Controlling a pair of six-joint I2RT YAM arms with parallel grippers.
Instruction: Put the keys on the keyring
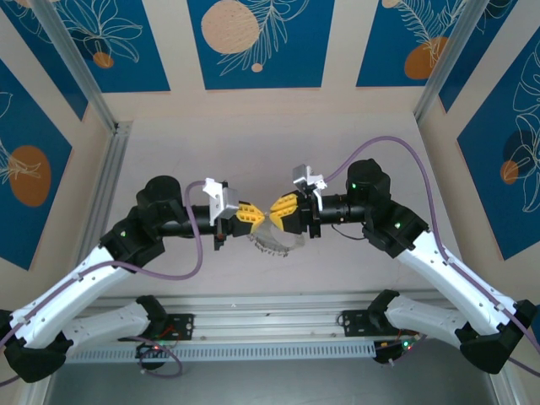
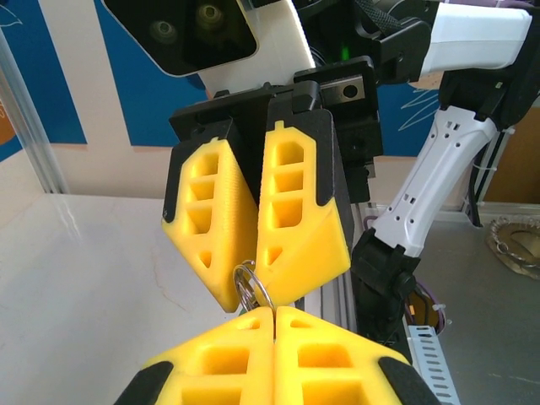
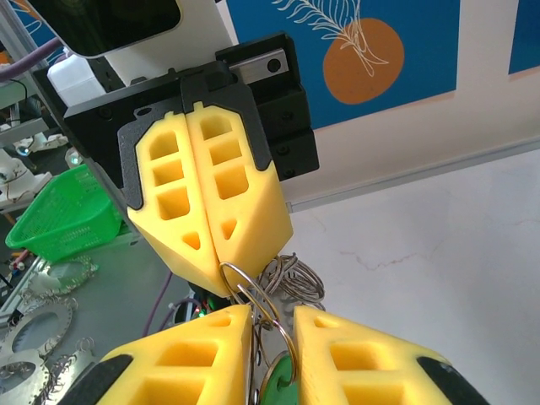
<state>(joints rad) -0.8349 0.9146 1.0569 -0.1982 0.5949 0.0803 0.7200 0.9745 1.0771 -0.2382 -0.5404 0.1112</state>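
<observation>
Meeting tip to tip over the middle of the table (image 1: 354, 278), my two arms had the job half-way along at best. The left gripper (image 3: 221, 266) had its jaws pressed together on the keyring (image 1: 274, 242), pinching one of its small wire rings (image 3: 239, 285) at the very tips. The rest of the loop, fringed with silvery pieces, drooped below the meeting point. The right gripper (image 3: 272, 314) faced it, jaws a narrow way apart with the green key (image 3: 277, 377) between them. Whether the pads actually bit on the key I could not tell from the wrist view. A turn of wire ran down just beside the key, but I could not make out if the key was threaded onto it. By my judgement, lifting and presenting both pieces was done. What was left was working the key onto the ring, seeing it hang free, and letting go.
</observation>
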